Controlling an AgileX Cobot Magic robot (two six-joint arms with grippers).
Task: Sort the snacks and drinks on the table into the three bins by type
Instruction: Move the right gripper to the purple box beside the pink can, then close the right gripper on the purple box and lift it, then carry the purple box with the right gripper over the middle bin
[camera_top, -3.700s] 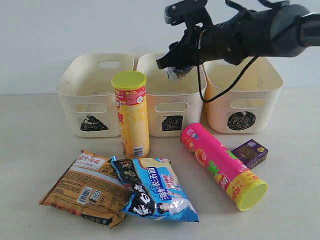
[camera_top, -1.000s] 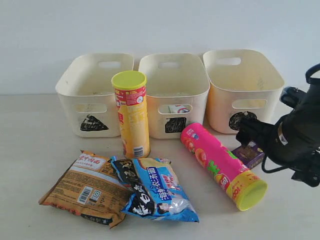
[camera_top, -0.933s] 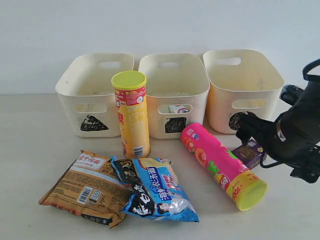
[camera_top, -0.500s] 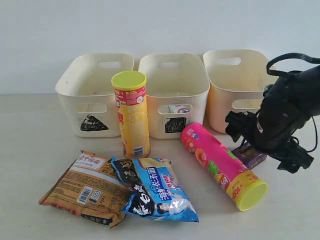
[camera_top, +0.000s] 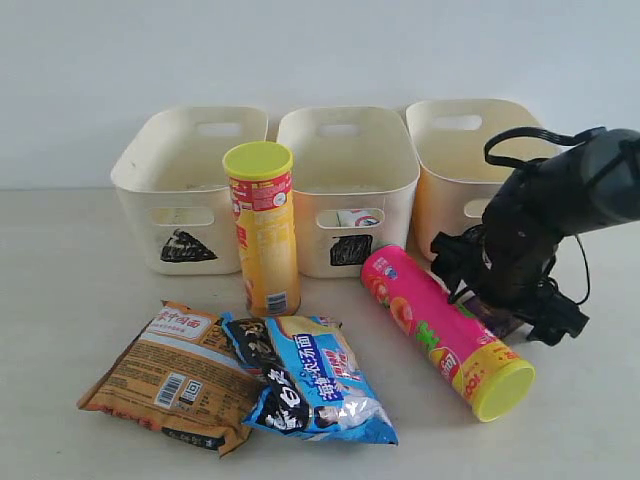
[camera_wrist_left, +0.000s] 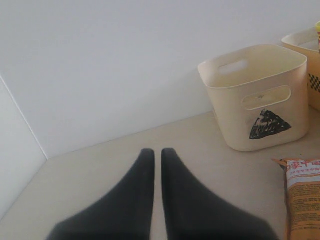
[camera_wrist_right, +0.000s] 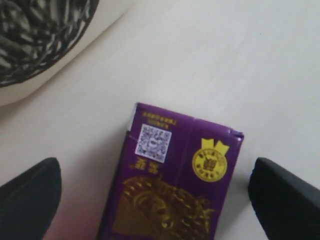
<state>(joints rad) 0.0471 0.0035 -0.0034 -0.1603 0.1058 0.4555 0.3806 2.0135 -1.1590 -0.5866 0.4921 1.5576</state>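
Right gripper (camera_wrist_right: 154, 172) fingers (camera_wrist_right: 30, 192) straddle purple carton (camera_wrist_right: 170, 200), clear of both edges

In the exterior view the right arm (camera_top: 530, 240), at 2 o'clock of the pink tube (camera_top: 440, 325), covers nearly all of the dark purple carton (camera_wrist_right: 175, 190) and the scribble on the circle bin (camera_top: 470, 140). The blue-white carton (camera_top: 357, 217) shows only through the handle slot of the square bin (camera_top: 345, 160) (a mere sliver). The right wrist view's edge cuts off one end of the dark purple carton, and its small print is unreadable.
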